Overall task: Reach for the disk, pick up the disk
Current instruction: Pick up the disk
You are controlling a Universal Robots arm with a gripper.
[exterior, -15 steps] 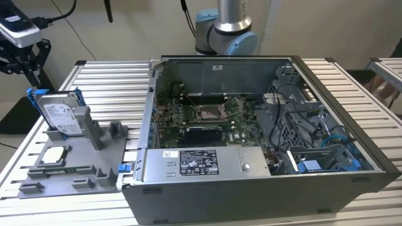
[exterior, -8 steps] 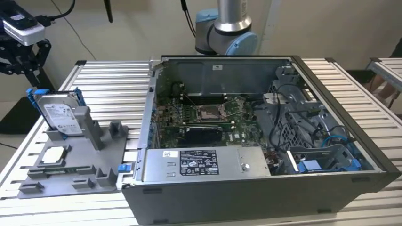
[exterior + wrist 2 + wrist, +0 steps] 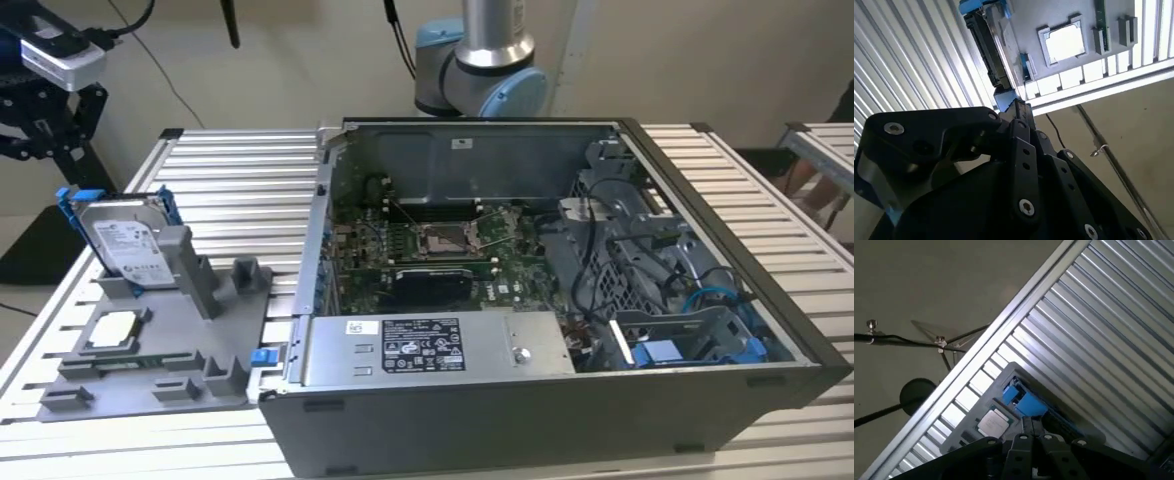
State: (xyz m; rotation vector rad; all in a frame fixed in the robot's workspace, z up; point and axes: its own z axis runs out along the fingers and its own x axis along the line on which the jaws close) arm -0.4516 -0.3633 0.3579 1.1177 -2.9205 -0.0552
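Slatted metal table point(image 3: 240, 160), with an open computer case point(image 3: 534, 420) on it toward the exterior view's right. Grey fixture tray point(image 3: 147, 375) sits at the exterior view's left, just beside the case. Gripper point(image 3: 1029, 421) hangs above the tray, over the disk point(image 3: 127, 240) and apart from it. Can't tell how wide it is open; I see nothing in its grasp. Disk stands upright in the tray's holder, with a blue bracket around it. Small square chip point(image 3: 114, 330) lies flat in a tray pocket near the disk.
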